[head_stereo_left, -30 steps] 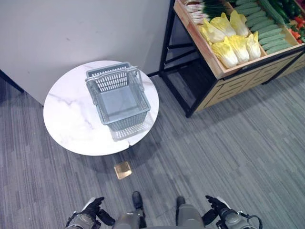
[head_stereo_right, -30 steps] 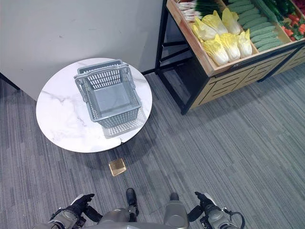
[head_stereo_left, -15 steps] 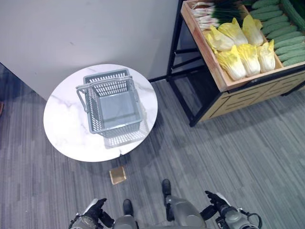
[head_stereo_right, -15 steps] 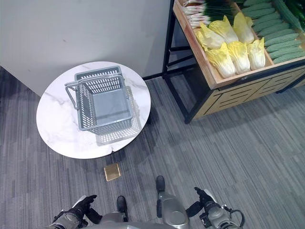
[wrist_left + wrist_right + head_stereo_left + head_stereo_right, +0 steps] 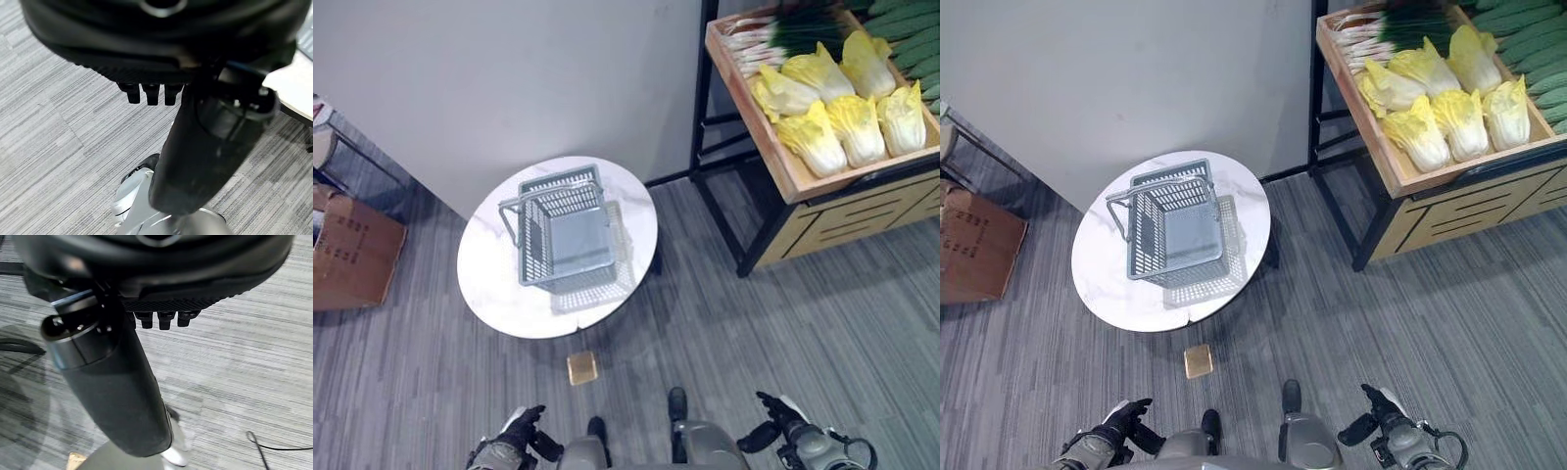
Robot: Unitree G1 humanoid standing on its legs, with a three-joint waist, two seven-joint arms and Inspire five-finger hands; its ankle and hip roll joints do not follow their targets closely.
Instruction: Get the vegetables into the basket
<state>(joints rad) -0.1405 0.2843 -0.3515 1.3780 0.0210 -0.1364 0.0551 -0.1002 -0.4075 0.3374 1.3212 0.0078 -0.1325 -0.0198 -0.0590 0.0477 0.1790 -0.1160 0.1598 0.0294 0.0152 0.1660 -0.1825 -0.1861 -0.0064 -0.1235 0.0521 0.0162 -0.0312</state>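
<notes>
Both hands hang empty with fingers relaxed, the left hand [image 5: 521, 431] at 7 o'clock, the right hand [image 5: 781, 414] at 5 o'clock. Against a second ago the whole view has swung, revealing a box [image 5: 352, 253] at 9 o'clock; nothing is picked yet. The grey basket [image 5: 566, 232] sits empty on the round table [image 5: 494, 289]; yellow cabbages [image 5: 847, 113] fill the crate [image 5: 783, 162] at 2 o'clock.

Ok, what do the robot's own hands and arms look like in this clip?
Both are dark, fingered hands on silver-grey arms. The left hand and right hand each carry a white cover on the back. Up close, each wrist view shows a thick, rounded black thumb beside a short row of black fingertips.
</notes>
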